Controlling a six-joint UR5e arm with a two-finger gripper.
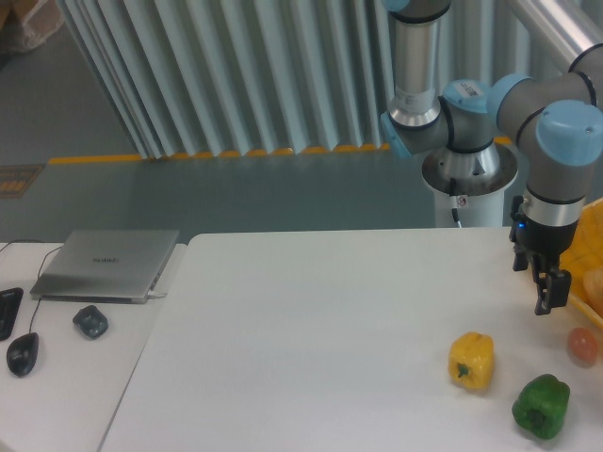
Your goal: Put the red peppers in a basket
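Here, in the fixed camera view, the gripper (548, 294) is seen hanging above the tabletop (311, 320), beside the basket (586, 268) at the right edge. Its fingers are wide open. No red pepper can be made out with certainty; only a reddish rounded object (582, 346) is seen near the edge. A wrong pick is risked, since the yellow pepper (471, 360) and green pepper (541, 406) lie close below.

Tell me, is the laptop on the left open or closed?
Closed. The silver laptop lies flat on the table, lid down, with no screen or keyboard showing.
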